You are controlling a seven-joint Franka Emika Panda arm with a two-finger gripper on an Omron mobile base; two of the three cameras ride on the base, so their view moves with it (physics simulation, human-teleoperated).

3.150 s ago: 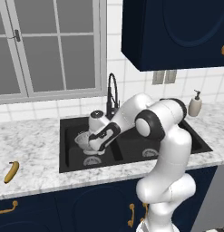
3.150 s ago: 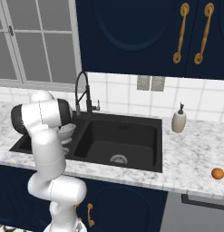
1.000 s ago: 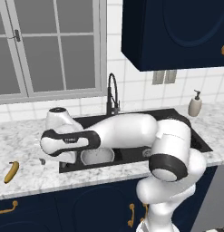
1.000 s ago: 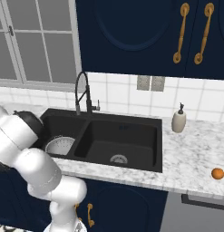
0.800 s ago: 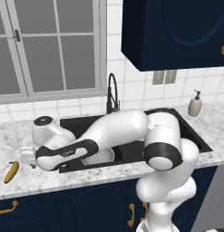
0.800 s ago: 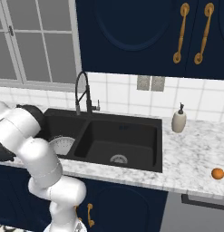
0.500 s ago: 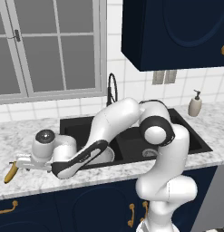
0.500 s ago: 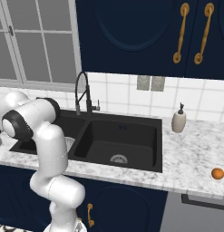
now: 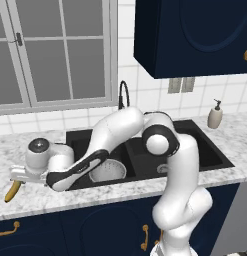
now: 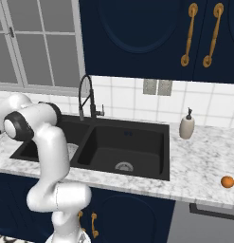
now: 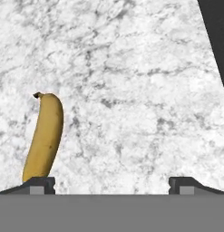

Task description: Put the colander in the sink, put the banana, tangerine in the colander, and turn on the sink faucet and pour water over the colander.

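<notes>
The yellow banana [image 9: 12,191] lies on the marble counter left of the black sink [image 9: 75,137]. My gripper [image 9: 20,180] hangs just above and right of it, open and holding nothing. Seen from the hand, the banana [image 11: 44,138] runs up from the left fingertip [image 11: 38,185], left of the middle of the gripper [image 11: 111,185]. The silver colander [image 9: 107,170] sits in the sink's left basin. The black arched faucet [image 9: 124,95] stands behind the basins, with no water running. The tangerine [image 10: 227,182] rests on the counter far right of the sink [image 10: 123,142].
A beige soap dispenser [image 9: 215,115] stands at the back right of the sink. A window is behind the counter on the left and dark blue cabinets hang above on the right. The counter's front edge is close to the banana.
The arm has swung left from over the sink's left basin to above the counter by the banana. The gripper stayed open and the colander has shifted within the basin.
</notes>
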